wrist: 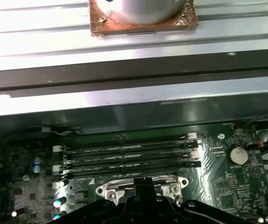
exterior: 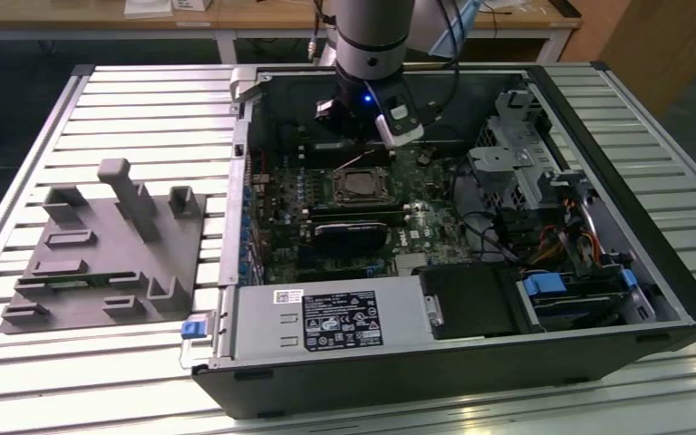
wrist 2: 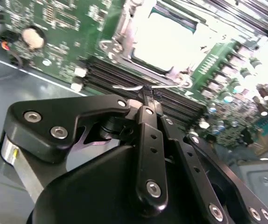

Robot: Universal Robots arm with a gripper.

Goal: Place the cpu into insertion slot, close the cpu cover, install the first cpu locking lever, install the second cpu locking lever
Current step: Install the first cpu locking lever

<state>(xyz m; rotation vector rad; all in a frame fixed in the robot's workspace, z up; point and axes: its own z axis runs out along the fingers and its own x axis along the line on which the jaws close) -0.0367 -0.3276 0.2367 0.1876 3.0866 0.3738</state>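
In the exterior view my gripper point(exterior: 361, 149) hangs inside the open computer case, just behind the insertion slot point(exterior: 358, 186) on the green board. The second wrist view shows the cpu point(wrist 2: 166, 37) as a bright pale square lying in the slot, with the silvery cpu cover point(wrist 2: 123, 28) framing it and lying flat. My gripper point(wrist 2: 148, 99) is shut, its tips together at a thin wire locking lever point(wrist 2: 124, 87) along the socket's edge. Whether they pinch the wire or only touch it is unclear. In the first wrist view the gripper point(wrist: 143, 183) sits at the socket's rim point(wrist: 107, 190).
Memory slots point(wrist: 129, 156) and a coin battery point(wrist: 239, 155) lie close to the socket. A long black card point(exterior: 351, 237), a labelled power-supply box point(exterior: 323, 319) and a drive cage point(exterior: 506, 172) with cables crowd the case. A grey fixture point(exterior: 101, 249) rests on the slatted table.
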